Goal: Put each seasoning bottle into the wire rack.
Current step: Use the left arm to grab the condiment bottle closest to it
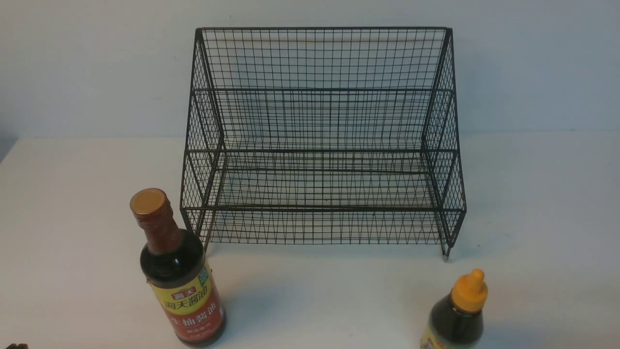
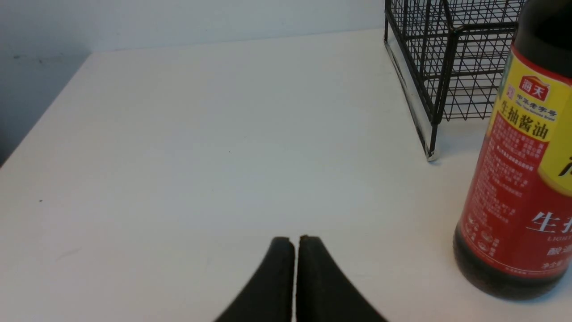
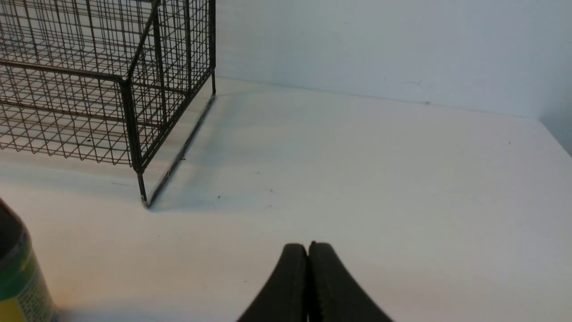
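Note:
The black wire rack [image 1: 322, 140] stands empty at the table's middle back. The tall bottle [image 1: 179, 276] with brown-gold cap and yellow-red label stands upright at front left, off the rack's left corner. The shorter bottle [image 1: 457, 315] with orange-yellow nozzle cap stands at front right. My left gripper [image 2: 295, 241] is shut and empty, low over bare table, with the tall bottle [image 2: 518, 179] and the rack's corner [image 2: 447, 76] to one side. My right gripper [image 3: 307, 247] is shut and empty; the rack [image 3: 103, 85] and the short bottle's edge [image 3: 18, 277] show beside it. Only my left gripper's tip shows in the front view.
A white table [image 1: 310, 300] meets a pale wall [image 1: 97, 72] behind the rack. A small dark bit [image 1: 14, 346] of my left gripper shows at the front view's bottom left corner. The table's left edge [image 2: 40, 120] and right edge [image 3: 554, 138] show in the wrist views.

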Robot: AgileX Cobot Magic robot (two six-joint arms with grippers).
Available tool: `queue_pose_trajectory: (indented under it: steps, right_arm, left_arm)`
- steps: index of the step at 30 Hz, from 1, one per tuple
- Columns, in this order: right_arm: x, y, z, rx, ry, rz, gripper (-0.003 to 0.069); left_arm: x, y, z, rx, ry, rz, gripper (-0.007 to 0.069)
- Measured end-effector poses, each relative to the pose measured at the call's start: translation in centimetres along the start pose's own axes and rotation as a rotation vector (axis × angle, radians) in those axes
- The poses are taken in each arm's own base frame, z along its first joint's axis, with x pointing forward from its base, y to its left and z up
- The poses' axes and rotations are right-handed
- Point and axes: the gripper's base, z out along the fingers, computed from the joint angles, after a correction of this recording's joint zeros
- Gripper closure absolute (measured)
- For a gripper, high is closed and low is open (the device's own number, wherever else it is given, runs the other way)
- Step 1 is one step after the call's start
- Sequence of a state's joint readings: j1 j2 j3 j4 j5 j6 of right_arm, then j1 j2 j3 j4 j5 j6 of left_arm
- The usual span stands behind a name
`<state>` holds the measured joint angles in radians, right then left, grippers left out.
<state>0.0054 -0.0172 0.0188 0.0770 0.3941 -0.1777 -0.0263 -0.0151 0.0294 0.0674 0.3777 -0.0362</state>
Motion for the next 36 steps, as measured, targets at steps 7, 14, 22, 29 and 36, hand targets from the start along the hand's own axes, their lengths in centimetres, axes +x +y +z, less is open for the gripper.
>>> queue_pose_trajectory:
  steps: [7, 14, 22, 29, 36]
  right_arm:
    - [0.0, 0.0, 0.0, 0.000, 0.000, 0.000, 0.0673]
    - [0.0, 0.0, 0.0, 0.000, 0.000, 0.000, 0.0673]
    - [0.0, 0.0, 0.0, 0.000, 0.000, 0.000, 0.0673]
    - [0.0, 0.0, 0.0, 0.000, 0.000, 0.000, 0.0673]
    - [0.0, 0.0, 0.0, 0.000, 0.000, 0.000, 0.0673]
  left_arm:
    - [0.0, 0.0, 0.0, 0.000, 0.000, 0.001, 0.0629]
    - [-0.1, -0.8, 0.0, 0.089, 0.010, -0.385, 0.0629]
    - [-0.7, -2.3, -0.3, 0.267, 0.058, -1.003, 0.0629]
    - [-2.7, -2.1, -1.0, 0.297, -0.053, -0.844, 0.0629]
    - [-8.7, -2.5, -4.2, 0.367, -0.194, -0.449, 0.0589]
